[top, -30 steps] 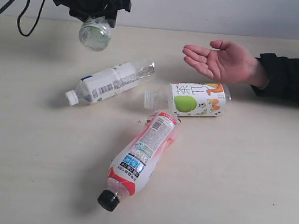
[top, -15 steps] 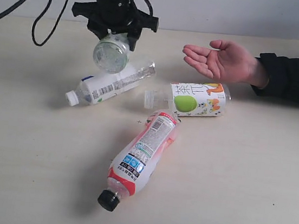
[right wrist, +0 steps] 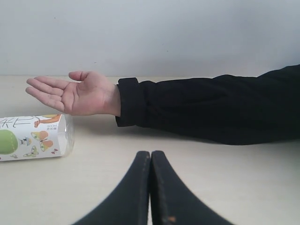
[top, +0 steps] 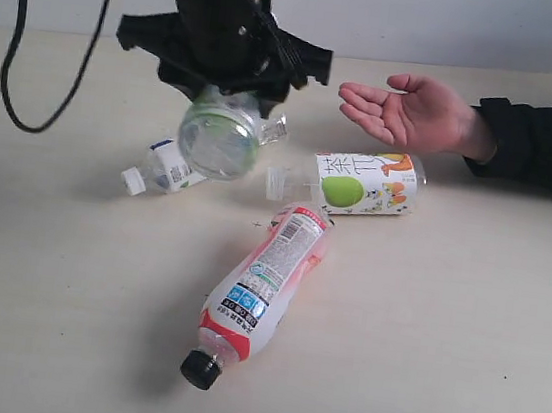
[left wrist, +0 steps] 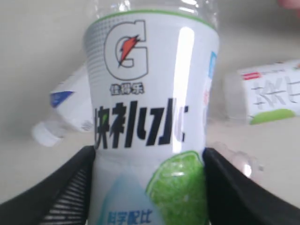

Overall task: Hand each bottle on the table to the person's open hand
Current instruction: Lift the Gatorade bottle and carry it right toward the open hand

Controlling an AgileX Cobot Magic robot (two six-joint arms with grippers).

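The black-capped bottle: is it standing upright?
No, the black-capped bottle lies on its side on the table.

Table [top: 461,340]: pale beige wood-look top filling most of the frame, with a few tiny dark specks. Three bottles lie on their sides on it.
- Red-pink label bottle [top: 264,284]: centre to lower centre, black cap [top: 200,369] toward the bottom edge.
- Apple-label bottle [top: 359,184]: centre right, neck pointing left, just beside the red-pink one's base; contact unclear.
- White-capped bottle [top: 165,168]: left of centre, cap toward lower left, middle hidden.

Black-sleeved forearm [top: 546,144] looks to rest on the top at upper right.
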